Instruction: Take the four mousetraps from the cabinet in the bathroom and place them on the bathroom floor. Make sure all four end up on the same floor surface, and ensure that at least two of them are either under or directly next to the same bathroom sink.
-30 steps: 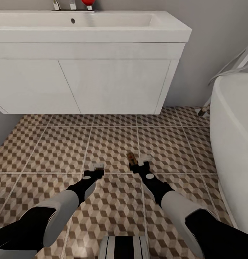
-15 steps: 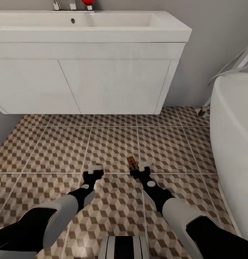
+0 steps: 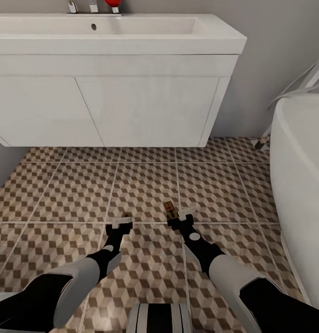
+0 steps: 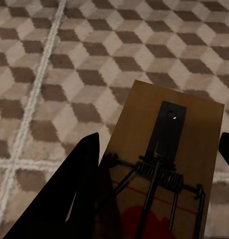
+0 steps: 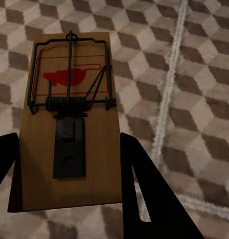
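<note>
From the head view, both arms are reaching down low over the bathroom floor [image 3: 62, 185], in front of the white vanity under the bathroom sink [image 3: 131, 34]; the right gripper [image 3: 178, 216] is sitting at the near end of a small brown mousetrap [image 3: 169, 206], and it looks like it is holding it; the left gripper [image 3: 120, 223] is showing only a tiny brown bit at its tip, too small to read from here; the bathtub [image 3: 300, 157] is standing close on the right, so the right arm should be going straight down and not swinging that way. In the left wrist view, the left gripper [image 4: 159, 186] is holding another mousetrap [image 4: 169, 149] between its dark fingers [image 4: 77, 189], with the spring and the red spot facing up; I think the board is tilting above the tiles, so the good way is going down slowly until it is lying flat, then opening gently so the trap is not snapping or sliding. In the right wrist view, the first mousetrap [image 5: 69, 124] is being held above the tiles between the fingers [image 5: 144, 194] of the right gripper [image 5: 69, 169]; this view is showing the red mouse drawing and the fingers touching the sides, which the head view is not showing.
</note>
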You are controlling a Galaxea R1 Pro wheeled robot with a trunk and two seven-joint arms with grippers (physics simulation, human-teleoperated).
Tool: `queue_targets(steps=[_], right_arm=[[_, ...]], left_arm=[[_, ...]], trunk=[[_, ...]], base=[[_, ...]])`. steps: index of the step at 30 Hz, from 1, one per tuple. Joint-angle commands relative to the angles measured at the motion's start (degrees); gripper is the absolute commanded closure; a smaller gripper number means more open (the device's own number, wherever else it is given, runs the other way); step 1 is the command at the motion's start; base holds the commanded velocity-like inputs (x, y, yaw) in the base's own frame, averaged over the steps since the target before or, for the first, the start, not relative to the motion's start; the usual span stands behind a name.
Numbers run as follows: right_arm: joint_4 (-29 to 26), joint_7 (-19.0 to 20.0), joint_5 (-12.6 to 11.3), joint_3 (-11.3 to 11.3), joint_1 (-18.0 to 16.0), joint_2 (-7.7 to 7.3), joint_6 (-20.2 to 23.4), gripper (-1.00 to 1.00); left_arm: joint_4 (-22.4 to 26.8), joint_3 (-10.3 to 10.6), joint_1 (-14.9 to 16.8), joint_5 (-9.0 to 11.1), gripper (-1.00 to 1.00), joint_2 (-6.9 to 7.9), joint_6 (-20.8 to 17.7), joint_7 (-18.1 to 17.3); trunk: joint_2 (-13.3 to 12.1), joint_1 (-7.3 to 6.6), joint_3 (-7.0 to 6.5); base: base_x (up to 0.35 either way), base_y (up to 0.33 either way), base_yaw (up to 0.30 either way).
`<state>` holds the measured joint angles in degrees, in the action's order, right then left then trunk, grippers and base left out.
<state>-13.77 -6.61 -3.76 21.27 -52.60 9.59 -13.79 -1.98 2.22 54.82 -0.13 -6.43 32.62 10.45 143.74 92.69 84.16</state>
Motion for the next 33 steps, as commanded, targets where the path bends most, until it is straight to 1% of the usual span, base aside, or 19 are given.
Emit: queue_targets(steps=[1, 5, 30, 33], right_arm=[[0.1, -0.5, -0.5, 0.5, 0.0, -0.01, -0.2, 1.00], [0.1, -0.6, -0.5, 0.5, 0.0, -0.01, -0.2, 1.00], [0.1, -0.7, -0.5, 0.5, 0.0, -0.01, -0.3, 1.00], [0.1, -0.7, -0.4, 0.5, 0.0, -0.01, -0.3, 1.00]], left_arm=[[-0.2, 0.2, 0.0, -0.1, 1.00, -0.02, 0.4, 0.4], [-0.3, 0.2, 0.0, -0.1, 1.00, -0.06, 0.6, 0.4], [-0.3, 0.2, -0.4, -0.1, 1.00, -0.16, 0.7, 0.4], [-0.3, 0.3, -0.4, -0.1, 1.00, -0.21, 0.7, 0.3]], trunk=[[0.0, -0.01, 0.03], [0.0, -0.01, 0.05], [0.4, 0.63, 7.36], [0.4, 0.63, 7.45]], base=[[0.000, 0.000, 0.000], [0.000, 0.000, 0.001], [0.000, 0.000, 0.088], [0.000, 0.000, 0.037]])
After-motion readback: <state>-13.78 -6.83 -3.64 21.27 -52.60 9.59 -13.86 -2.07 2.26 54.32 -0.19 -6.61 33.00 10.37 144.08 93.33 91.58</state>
